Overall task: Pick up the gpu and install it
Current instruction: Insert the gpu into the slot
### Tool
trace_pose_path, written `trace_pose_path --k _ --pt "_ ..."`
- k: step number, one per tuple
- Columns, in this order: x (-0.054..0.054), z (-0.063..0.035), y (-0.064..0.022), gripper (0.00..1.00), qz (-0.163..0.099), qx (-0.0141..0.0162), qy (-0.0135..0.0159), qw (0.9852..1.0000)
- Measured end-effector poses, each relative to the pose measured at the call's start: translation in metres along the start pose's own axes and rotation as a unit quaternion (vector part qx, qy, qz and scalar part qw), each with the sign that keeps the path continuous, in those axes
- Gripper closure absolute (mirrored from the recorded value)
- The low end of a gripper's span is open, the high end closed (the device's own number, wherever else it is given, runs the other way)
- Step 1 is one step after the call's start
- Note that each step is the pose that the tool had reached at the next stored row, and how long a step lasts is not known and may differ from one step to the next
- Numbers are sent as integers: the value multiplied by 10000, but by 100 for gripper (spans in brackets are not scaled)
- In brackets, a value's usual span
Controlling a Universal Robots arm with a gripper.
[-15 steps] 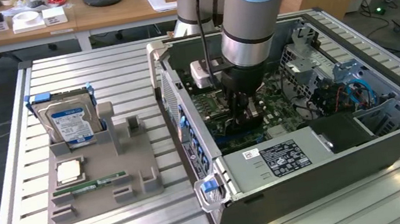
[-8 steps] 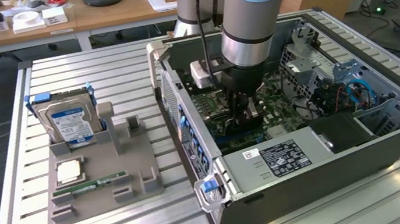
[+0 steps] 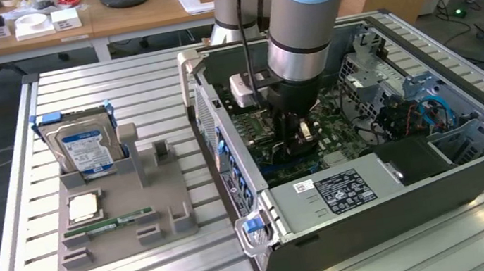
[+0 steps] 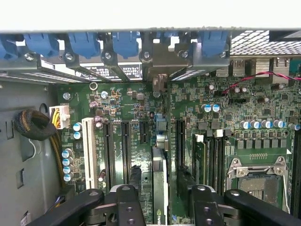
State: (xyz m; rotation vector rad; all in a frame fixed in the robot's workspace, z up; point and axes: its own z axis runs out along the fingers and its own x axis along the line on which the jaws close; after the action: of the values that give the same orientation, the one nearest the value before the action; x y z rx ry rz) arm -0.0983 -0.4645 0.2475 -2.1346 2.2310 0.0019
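The gripper [image 4: 160, 197] is inside the open computer case [image 3: 474, 167], above the motherboard [image 4: 235, 108]. Its two fingers [image 4: 127, 202] stand apart, not clamped on anything. The gpu [image 4: 159, 188] stands on its edge between them, seated in a motherboard slot. On the table, at about 9 o'clock from the case, the grey holder [image 3: 122, 227] carries a hard drive [image 3: 82, 147].

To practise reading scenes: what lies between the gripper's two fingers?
The wrist view shows the gpu standing on edge on the motherboard between the fingers, with a gap on each side.
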Motion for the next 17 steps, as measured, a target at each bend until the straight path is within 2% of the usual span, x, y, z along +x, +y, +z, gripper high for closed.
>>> trace_pose_path --k 6,17 --pt "-1 -28 -1 55 0 0 1 10000" --pt "-13 -325 -12 55 0 0 0 10000"
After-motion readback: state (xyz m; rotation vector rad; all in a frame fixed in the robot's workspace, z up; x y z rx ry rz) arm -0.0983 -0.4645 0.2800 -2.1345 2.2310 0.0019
